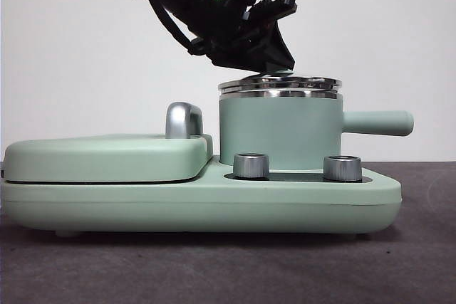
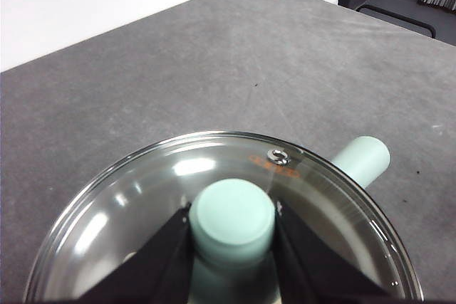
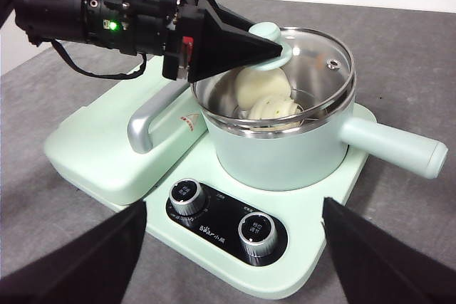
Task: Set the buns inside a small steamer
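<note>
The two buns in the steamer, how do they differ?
In the right wrist view, the smooth bun is plain white and leans at the back of the small steamer; the ridged bun has shell-like grooves with green specks and sits in front. Both are white, inside the pot, under the nearly level lid held by the left gripper.

The glass lid (image 3: 313,62), nearly level over the small steamer (image 3: 285,151), leaves no clear gap toward the griddle lid (image 3: 107,147)
</note>
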